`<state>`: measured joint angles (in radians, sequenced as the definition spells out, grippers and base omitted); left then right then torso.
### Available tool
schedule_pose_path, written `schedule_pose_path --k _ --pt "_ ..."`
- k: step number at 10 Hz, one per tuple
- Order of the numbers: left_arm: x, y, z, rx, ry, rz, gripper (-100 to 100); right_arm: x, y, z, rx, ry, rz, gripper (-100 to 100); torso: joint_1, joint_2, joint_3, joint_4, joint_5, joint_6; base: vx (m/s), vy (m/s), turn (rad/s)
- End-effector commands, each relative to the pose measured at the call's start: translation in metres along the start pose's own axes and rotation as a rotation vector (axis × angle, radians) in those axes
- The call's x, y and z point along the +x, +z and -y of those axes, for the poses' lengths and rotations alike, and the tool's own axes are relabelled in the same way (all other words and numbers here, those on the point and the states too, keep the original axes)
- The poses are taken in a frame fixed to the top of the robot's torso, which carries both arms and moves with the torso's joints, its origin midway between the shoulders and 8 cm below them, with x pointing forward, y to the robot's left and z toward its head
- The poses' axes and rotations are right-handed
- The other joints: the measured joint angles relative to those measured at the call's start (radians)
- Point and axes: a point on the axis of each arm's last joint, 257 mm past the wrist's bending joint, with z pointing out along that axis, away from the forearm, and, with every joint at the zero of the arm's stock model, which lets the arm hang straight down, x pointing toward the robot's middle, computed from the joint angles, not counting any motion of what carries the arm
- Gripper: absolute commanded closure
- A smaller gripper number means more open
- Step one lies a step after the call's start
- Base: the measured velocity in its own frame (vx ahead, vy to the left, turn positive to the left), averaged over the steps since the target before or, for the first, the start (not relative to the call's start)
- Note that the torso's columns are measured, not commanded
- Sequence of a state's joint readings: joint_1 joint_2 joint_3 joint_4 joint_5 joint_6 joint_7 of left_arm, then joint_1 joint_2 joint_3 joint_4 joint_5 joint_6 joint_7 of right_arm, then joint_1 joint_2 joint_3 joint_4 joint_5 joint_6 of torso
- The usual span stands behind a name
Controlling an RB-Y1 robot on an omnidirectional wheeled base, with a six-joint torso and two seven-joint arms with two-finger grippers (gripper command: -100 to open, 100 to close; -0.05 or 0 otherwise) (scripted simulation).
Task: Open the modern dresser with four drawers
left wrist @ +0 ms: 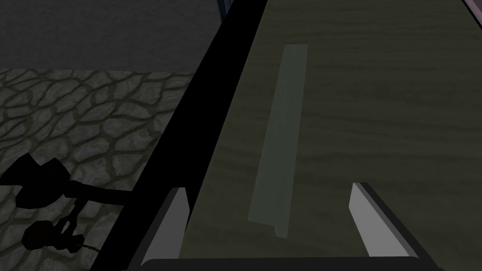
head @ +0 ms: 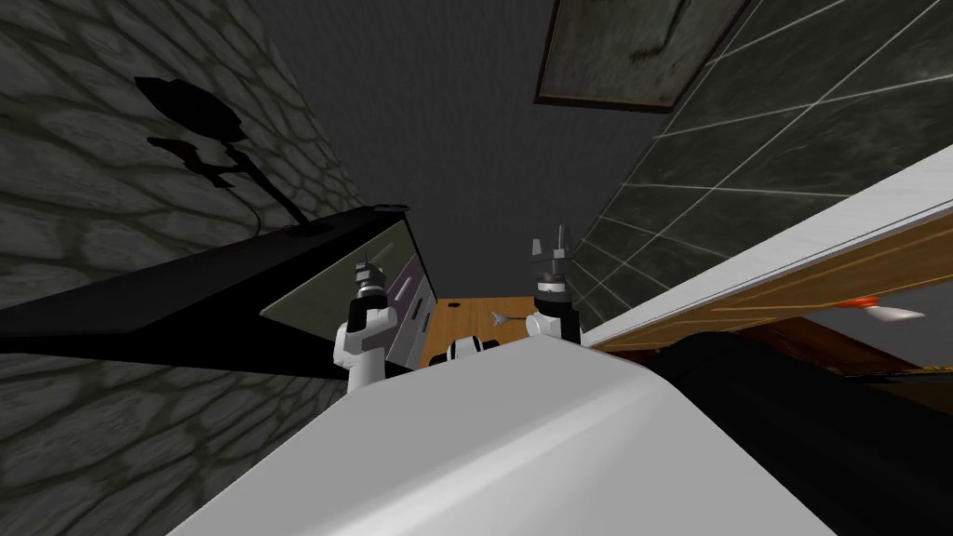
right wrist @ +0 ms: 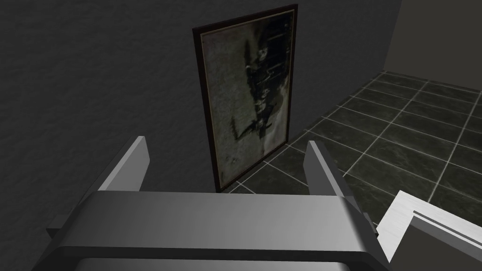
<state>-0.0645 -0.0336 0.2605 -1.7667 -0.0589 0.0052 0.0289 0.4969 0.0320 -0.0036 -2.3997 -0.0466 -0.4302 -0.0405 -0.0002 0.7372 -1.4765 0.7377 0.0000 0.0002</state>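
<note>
Olive-green, wood-grained drawer front [left wrist: 376, 117] of the black-topped dresser [head: 316, 290] lies straight ahead of the left gripper [left wrist: 269, 188]. Its two light grey blades are spread wide and hold nothing. One long, pale grey-green bar handle [left wrist: 280, 136] runs between the blades, apart from both. In the head view the dresser sits at left centre of the frame, with the left arm close against its face. The right gripper [head: 556, 249] stands raised at the centre of the frame, its blades also spread and empty.

The likeliest trouble, I judge, is at the dresser's black top edge [left wrist: 202, 141]. One blade hangs over it and could catch there as the hand moves in. The bar is also thin, so closing short of it would pinch air, and a shallow hold could slip off under the pull.

By count there are two grippers with two blades each, one handle and one olive drawer front. Paler lilac-grey drawer fronts [head: 414, 302] beside it are too small to count surely.
</note>
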Motion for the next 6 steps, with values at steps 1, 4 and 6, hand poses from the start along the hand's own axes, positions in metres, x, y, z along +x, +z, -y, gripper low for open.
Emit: schedule_pose_path --k 1,4,6 --pt "0.012 -0.011 0.005 0.008 -0.001 -0.033 100 0.000 0.000 0.000 0.000 0.000 0.000 0 0.000 -0.001 -0.001 0.000 0.000 -0.001 0.062 0.018 0.267" --pt "0.025 -0.033 0.008 0.012 -0.001 -0.069 100 0.000 0.000 0.000 0.000 0.000 0.000 0 0.001 -0.002 -0.001 0.001 0.000 -0.001 0.098 0.004 0.139" --pt "0.030 -0.046 0.005 0.004 -0.003 -0.086 100 0.000 0.000 0.000 0.000 0.000 0.000 0 0.003 0.000 0.000 0.000 0.001 -0.002 0.096 -0.011 0.142"
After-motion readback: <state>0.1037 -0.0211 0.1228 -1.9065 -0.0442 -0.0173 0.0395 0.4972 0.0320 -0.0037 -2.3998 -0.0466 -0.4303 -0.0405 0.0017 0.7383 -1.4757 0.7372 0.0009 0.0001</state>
